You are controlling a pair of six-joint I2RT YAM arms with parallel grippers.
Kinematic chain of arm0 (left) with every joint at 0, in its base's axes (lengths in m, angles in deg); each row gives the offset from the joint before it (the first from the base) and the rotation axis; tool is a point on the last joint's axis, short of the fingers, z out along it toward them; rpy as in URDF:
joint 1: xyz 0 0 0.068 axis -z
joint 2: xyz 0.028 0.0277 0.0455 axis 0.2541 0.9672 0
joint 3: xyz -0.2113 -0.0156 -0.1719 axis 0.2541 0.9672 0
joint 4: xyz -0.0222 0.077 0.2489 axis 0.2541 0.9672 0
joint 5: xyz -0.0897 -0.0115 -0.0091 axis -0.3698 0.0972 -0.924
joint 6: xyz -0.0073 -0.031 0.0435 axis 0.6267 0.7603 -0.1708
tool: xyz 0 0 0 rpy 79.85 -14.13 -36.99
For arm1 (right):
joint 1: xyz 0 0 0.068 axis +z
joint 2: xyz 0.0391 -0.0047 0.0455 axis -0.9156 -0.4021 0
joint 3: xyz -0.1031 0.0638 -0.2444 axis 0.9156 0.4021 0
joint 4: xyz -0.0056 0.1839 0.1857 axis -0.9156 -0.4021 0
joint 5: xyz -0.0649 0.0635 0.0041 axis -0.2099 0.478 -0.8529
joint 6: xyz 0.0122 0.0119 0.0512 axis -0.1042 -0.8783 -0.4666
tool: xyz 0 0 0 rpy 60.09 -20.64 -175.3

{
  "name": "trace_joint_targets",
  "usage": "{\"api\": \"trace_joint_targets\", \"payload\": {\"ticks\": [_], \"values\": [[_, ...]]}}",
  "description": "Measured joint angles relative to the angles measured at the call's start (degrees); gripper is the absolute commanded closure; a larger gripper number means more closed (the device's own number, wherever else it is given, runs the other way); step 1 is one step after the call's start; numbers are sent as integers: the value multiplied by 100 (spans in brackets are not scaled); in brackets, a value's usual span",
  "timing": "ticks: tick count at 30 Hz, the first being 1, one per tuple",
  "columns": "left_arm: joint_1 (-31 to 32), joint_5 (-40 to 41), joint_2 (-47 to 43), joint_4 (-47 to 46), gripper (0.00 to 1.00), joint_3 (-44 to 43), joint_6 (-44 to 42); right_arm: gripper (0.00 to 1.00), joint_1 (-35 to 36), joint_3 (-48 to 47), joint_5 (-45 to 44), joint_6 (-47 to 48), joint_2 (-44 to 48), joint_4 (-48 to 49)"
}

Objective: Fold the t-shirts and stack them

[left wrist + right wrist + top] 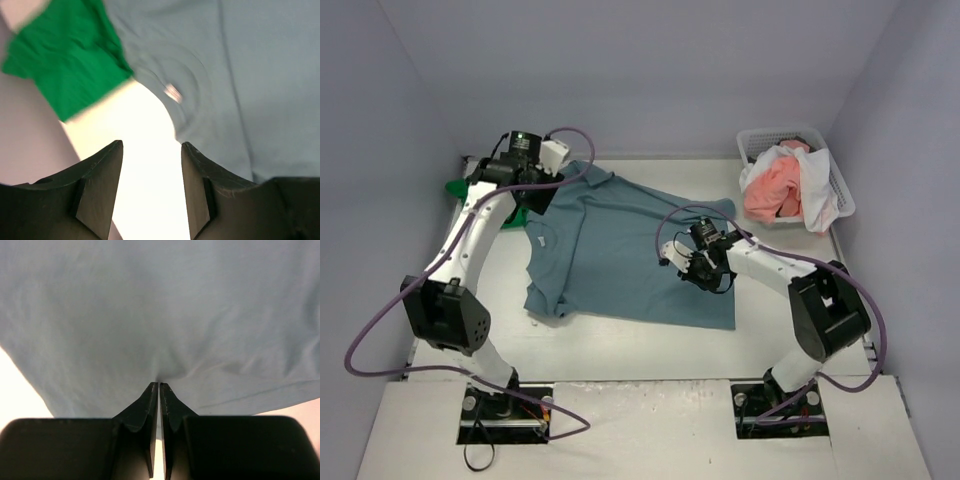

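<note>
A light blue/teal t-shirt (610,250) lies spread flat on the table, collar to the left. My right gripper (705,272) is shut on a pinch of its cloth near the shirt's right middle; in the right wrist view the fingertips (159,384) meet with wrinkles in the shirt (160,305) running into them. My left gripper (535,198) is open and empty, above bare table just beside the collar (173,92); its jaws (151,145) stand partly apart. A bright green t-shirt (460,188) lies at the far left, also seen in the left wrist view (65,55).
A white mesh basket (842,190) stands at the back right, holding a salmon pink shirt (770,190) and a white one (815,185) that spill over its rim. Grey walls close the table on three sides.
</note>
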State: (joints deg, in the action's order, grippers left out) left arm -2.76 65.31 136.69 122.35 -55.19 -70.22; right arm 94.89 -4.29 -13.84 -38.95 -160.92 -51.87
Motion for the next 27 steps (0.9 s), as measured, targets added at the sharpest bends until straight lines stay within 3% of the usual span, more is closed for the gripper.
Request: {"api": "trace_joint_targets", "payload": {"ticks": [10, 15, 22, 27], "values": [[109, -446, -848, 120, 55, 2398, 35, 98, -81, 345, 131, 573, 50, -35], [109, -507, -1001, 203, 55, 2511, 28, 98, -531, 310, 433, 855, -138, 11], [109, -503, -1241, 212, 55, 2511, 17, 98, -1851, 264, 723, 1482, -219, 190], [111, -734, -1239, 313, 55, 2511, 37, 97, -2404, 503, 713, 1849, -24, 422]]}}
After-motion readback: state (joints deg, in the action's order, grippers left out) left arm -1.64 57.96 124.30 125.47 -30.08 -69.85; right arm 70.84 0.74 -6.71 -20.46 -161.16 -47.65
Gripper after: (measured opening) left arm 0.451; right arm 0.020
